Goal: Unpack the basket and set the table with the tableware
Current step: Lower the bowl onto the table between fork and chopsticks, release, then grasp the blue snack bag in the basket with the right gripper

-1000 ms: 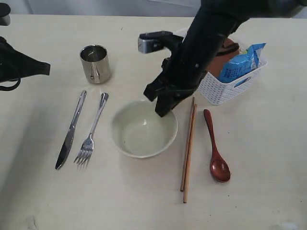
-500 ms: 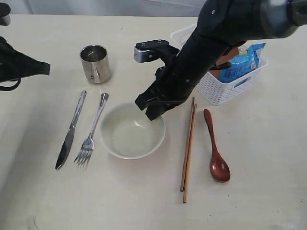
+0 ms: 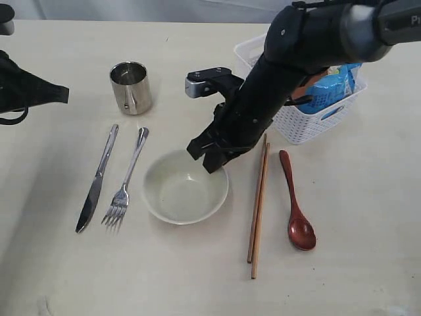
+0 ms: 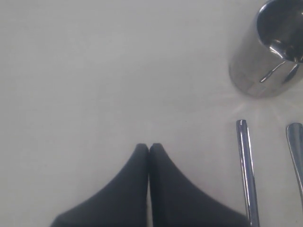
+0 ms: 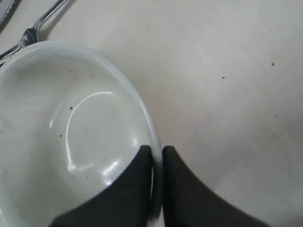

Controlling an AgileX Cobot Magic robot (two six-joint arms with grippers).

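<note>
- My left gripper sits at the far left edge of the counter, well apart from the setting. In its wrist view the left gripper has its fingers pressed together on nothing.
- The cup stands upright behind the cutlery. The knife and fork lie side by side just in front of it, handles pointing away from me.
- The bowl sits between the fork and the chopsticks and looks to rest flat on the counter.
- My right gripper reaches across to the bowl's far rim. In the wrist view the right gripper is pinched on that rim, one finger inside the bowl and one outside.
- I judge the bowl stiff, smooth and a bit slippery, and likely to chip if it drops. The rim is the only place a narrow pinch can bite, so I'd keep it level and low.
- The chopsticks lie paired and parallel just right of the bowl, with the spoon beside them, its scoop nearest me.
- The basket stands at the far right, holding a blue snack bag. My arm hides the rest of its inside.
</note>
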